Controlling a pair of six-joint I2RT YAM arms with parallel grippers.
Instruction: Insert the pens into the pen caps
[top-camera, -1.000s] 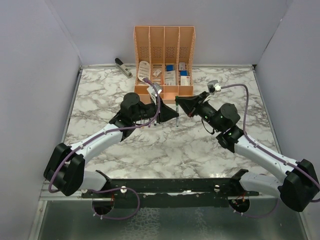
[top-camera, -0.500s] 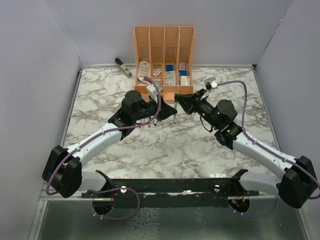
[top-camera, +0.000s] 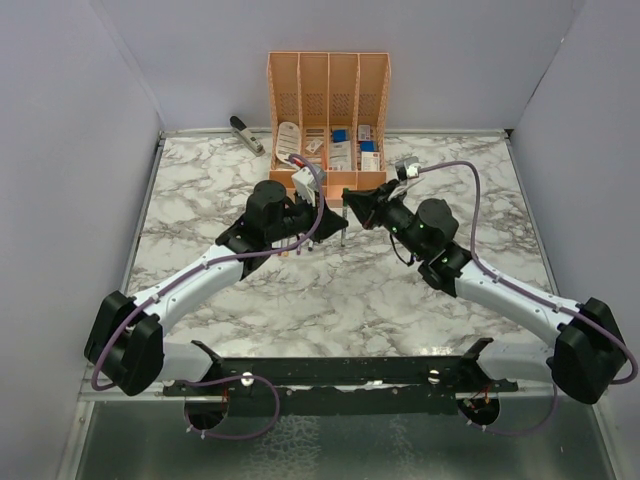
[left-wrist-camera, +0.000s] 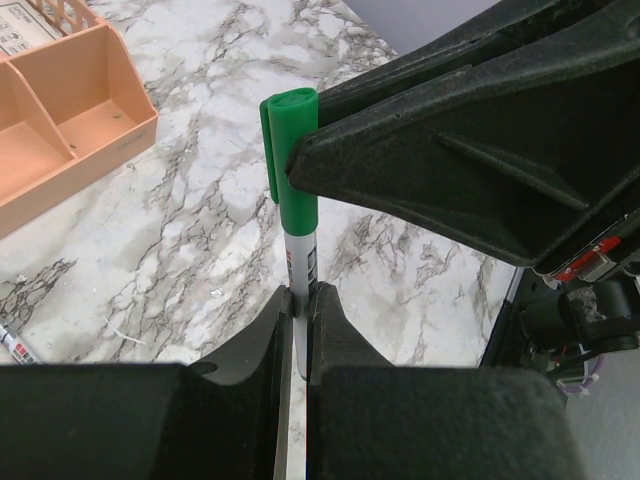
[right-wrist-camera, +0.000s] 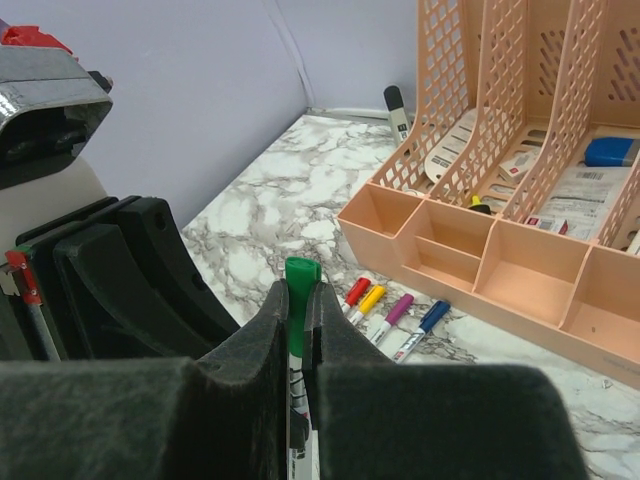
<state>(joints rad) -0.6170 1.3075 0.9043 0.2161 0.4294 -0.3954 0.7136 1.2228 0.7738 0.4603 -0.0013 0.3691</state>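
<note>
L gripper (left-wrist-camera: 300, 312), R gripper (right-wrist-camera: 297, 300) tip-to-tip, pinching green pen (left-wrist-camera: 299, 262).

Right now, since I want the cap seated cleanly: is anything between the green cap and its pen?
Nothing visible: the green cap already sits over the pen end, with the right gripper on the cap and the left gripper on the barrel.
</note>
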